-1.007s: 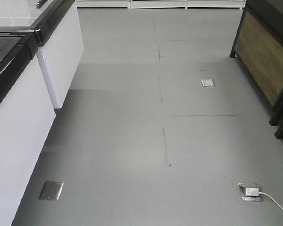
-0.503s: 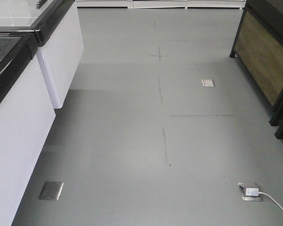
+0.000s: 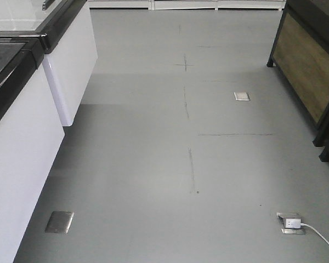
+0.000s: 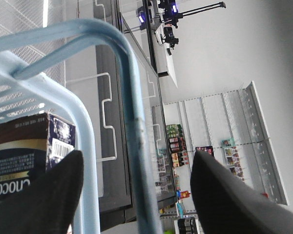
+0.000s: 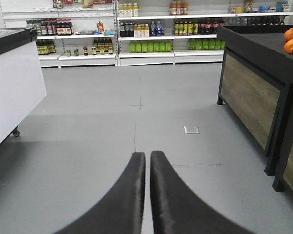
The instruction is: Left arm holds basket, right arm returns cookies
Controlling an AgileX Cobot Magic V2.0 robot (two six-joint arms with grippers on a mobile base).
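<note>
Left wrist-mounted view looks up past the basket (image 4: pixel 89 146). One pale blue hoop handle (image 4: pixel 130 112) runs between the two dark fingers of the left tool (image 4: pixel 136 156). Those fingers stand wide apart, with a gap on either side of the hoop, so the handle seems to hang hooked over the tool, not pinched by it. This is probably to let the basket's weight settle and keep its mouth free for the other arm. Just inside the rim, partly hidden by one finger (image 4: pixel 53 200), sits the cookies (image 4: pixel 27 144) carton, dark navy, barcode side turned toward the camera and part of its lettering showing. It looks to be resting in the basket against the wall, though how it lies lower down is hidden.

In the right wrist-mounted view the right tool (image 5: pixel 148 158) has its fingers pressed together with nothing between them. It points down an aisle of grey floor (image 5: pixel 112 122) toward drink shelves (image 5: pixel 151 29), with a dark bench (image 5: pixel 263 44) carrying oranges (image 5: pixel 291 40) to one side. Its empty state fits a return not yet begun: the carton has to be lifted out first.

The exterior front-facing view shows the floor, white cabinets (image 3: pixel 22 148) and a floor socket (image 3: pixel 290 223), with no arm or basket in it.
</note>
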